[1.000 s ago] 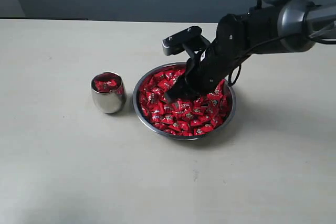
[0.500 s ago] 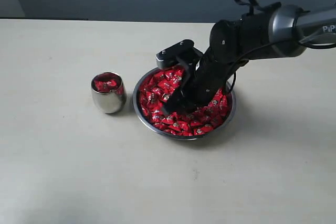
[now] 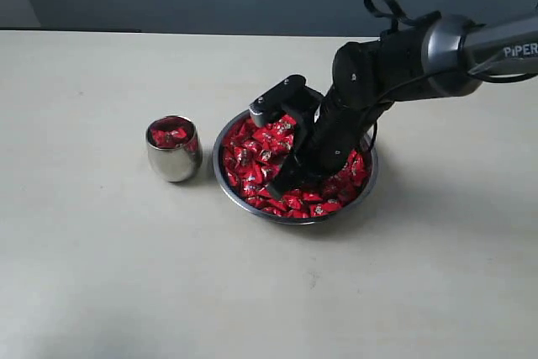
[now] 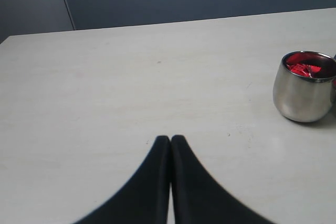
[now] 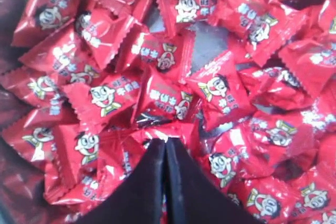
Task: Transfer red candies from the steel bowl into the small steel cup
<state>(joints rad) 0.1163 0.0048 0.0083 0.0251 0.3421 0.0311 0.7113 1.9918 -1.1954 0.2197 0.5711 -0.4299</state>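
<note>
1. Many small candies in shiny red wrappers (image 3: 252,166) were heaped in the wide, shallow steel bowl (image 3: 277,218). The right claw (image 3: 282,184) was sunk into the heap near its middle.
2. The right claw's jaws were pressed together, with their tips met by a crinkled wrapper edge. Whether a candy was pinched could not be told.
3. The small polished steel cup (image 3: 174,157), already holding a few red candies, was set on the pale surface (image 3: 101,275) just beside the bowl, not touching it.
4. In the exterior view the cup was placed left of the right claw, beyond the bowl's left rim. A lift clear of that rim and a leftward carry were judged to be needed.
5. The left claw (image 4: 170,139) was clenched on nothing, well above bare surface and well apart from the cup.
</note>
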